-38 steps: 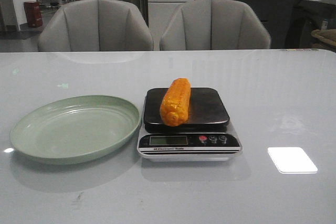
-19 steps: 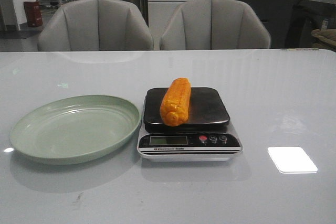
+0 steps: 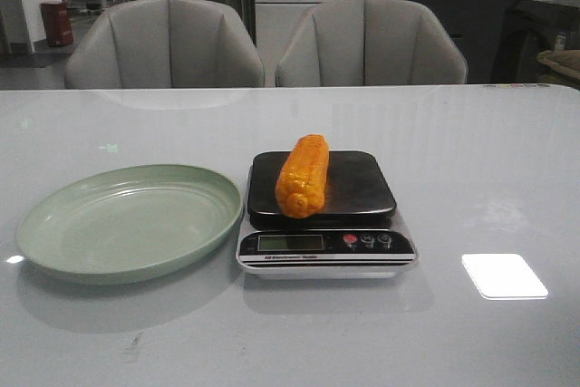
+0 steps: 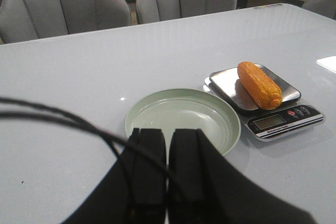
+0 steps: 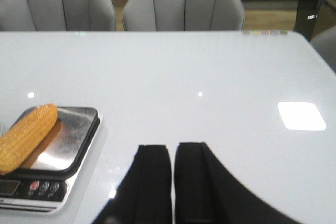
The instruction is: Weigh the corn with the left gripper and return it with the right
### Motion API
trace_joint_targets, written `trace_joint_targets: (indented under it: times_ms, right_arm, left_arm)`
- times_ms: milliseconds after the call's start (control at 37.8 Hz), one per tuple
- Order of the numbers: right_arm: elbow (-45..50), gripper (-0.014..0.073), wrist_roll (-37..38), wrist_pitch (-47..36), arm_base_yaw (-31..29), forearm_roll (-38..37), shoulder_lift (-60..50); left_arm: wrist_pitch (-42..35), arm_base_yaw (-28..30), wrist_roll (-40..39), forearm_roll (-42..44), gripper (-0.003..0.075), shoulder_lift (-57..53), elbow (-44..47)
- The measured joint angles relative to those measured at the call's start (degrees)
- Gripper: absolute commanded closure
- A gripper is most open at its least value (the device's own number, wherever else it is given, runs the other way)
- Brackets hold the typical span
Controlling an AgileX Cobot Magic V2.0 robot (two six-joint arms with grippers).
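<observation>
The orange-yellow corn (image 3: 304,176) lies lengthwise on the steel platform of a small kitchen scale (image 3: 323,244) at the table's middle. It also shows in the left wrist view (image 4: 259,84) and the right wrist view (image 5: 26,137). The empty green plate (image 3: 54,237) sits just left of the scale. My left gripper (image 4: 168,132) is shut and empty, held back above the near rim of the plate (image 4: 231,142). My right gripper (image 5: 172,148) is partly open and empty, held back to the right of the scale (image 5: 73,174). Neither gripper shows in the front view.
Two grey chairs (image 3: 168,43) (image 3: 370,41) stand behind the far table edge. A bright light patch (image 3: 504,275) lies on the glossy table to the right of the scale. Black cables (image 4: 63,121) loop across the left wrist view.
</observation>
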Motion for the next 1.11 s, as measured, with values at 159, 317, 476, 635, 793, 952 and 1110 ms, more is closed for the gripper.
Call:
trace_joint_targets:
  times_ms: [159, 317, 476, 635, 793, 952, 1110]
  right_arm:
    - [-0.12, 0.0396, 0.00, 1.82, 0.00, 0.00, 3.95]
    - [-0.12, 0.0272, 0.46, 1.94, 0.27, 2.62, 5.22]
    - [-0.20, -0.0011, 0.45, 1.53, 5.08, 4.11, 7.10]
    - [-3.83, -0.0006, 0.56, 1.53, 11.69, 4.46, 14.31]
    - [-14.60, 0.0002, 0.56, 5.73, 17.64, 9.30, 26.39]
    - [-29.45, 0.0002, 3.46, 13.08, 21.18, 10.95, 41.49]
    - [-41.25, 0.0002, 9.73, 16.03, 24.78, 10.37, 54.95]
  left_arm:
    - [0.00, 0.00, 0.00, 0.00, 0.0599, 0.00, 0.00]
    - [-0.02, 0.00, 0.00, 0.00, 0.0599, 0.00, 0.00]
    - [-0.02, 0.00, 0.00, 0.00, 0.0599, 0.00, 0.00]
    - [-0.13, 0.00, 0.00, 0.00, 0.0599, 0.00, 0.13]
    - [-0.13, 0.00, 0.00, 0.00, 0.0599, 0.00, 0.23]
    - [-0.13, 0.00, 0.00, 0.00, 0.0599, 0.00, 0.23]
    - [-0.13, 0.00, 0.00, 0.00, 0.0599, 0.00, 0.23]
